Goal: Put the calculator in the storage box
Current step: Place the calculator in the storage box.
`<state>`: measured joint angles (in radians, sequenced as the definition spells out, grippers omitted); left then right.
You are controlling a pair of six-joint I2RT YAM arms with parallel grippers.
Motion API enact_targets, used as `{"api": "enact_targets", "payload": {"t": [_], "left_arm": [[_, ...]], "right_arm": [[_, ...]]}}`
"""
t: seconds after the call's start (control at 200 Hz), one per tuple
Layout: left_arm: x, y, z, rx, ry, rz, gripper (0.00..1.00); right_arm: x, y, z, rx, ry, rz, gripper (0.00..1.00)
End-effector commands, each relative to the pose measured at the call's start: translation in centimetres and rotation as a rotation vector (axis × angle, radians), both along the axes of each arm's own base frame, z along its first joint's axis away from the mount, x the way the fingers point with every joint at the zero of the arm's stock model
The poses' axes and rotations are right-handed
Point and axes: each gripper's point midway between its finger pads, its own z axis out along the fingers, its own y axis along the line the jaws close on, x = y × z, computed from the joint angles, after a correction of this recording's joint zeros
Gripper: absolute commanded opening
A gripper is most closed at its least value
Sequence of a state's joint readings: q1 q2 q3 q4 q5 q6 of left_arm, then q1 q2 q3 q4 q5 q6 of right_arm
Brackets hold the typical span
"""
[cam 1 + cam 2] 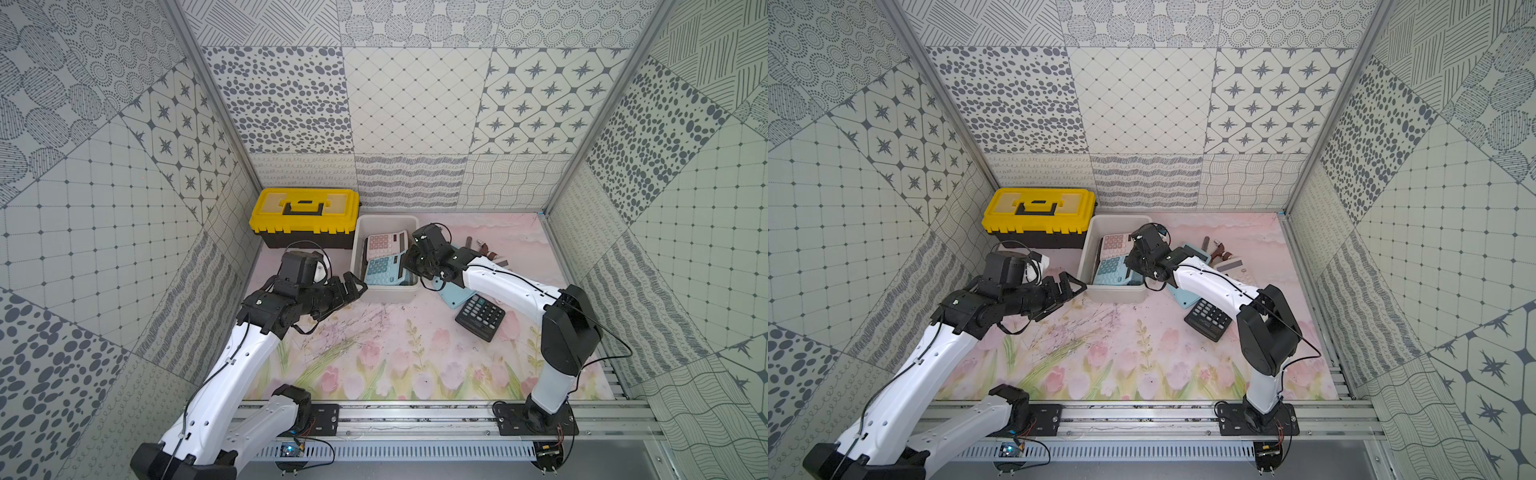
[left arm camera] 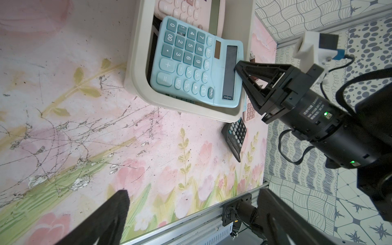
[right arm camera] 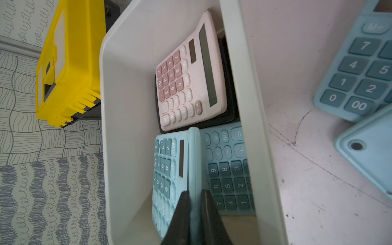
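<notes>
Ok, gripping blue calculator [image 3: 169, 165] edge-on in right claw [image 3: 195, 192], left claw [image 2: 193, 191] open; may jam tilted on lower calculator [image 3: 224, 169] beneath claw.

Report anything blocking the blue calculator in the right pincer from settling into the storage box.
Nothing blocks it: the right pincer holds the blue calculator tilted inside the storage box. A second blue calculator lies beneath, beside the pink calculator, so it would likely settle on top.

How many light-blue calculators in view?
4: one blue calculator clamped by the right gripper, tilted into the off-white plastic storage box; one flat beneath; one face-up, one face-down on the mat outside. Others may be hidden.
</notes>
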<state>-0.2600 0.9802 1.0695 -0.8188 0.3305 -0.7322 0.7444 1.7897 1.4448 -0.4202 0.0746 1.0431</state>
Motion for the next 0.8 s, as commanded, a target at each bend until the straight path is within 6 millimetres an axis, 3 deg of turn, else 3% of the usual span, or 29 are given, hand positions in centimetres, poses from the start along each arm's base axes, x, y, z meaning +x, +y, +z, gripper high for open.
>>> {"api": "enact_targets", "payload": {"t": [0.0,0.25,0.43,0.515,0.795], "left_arm": [[0.7,0.1,0.4,-0.014,-0.030,0.013,1.00],[0.7,0.0,0.4,-0.026,-0.026,0.013,1.00],[0.8,-0.3,0.2,-0.040,-0.018,0.008,1.00],[0.8,-0.6,0.3,-0.053,-0.019,-0.004,1.00],[0.4,-2.1,1.8,-0.065,-0.073,-0.055,1.00]], "right_arm": [[0.3,0.7,-0.8,-0.005,0.009,-0.046,0.00],[0.4,1.2,-2.9,-0.049,0.038,-0.059,0.00],[0.7,1.4,-2.4,-0.057,0.020,-0.042,0.00],[0.8,1.4,-1.5,-0.058,0.003,-0.026,0.24],[0.0,0.4,3.4,-0.048,-0.095,0.056,0.63]]}}
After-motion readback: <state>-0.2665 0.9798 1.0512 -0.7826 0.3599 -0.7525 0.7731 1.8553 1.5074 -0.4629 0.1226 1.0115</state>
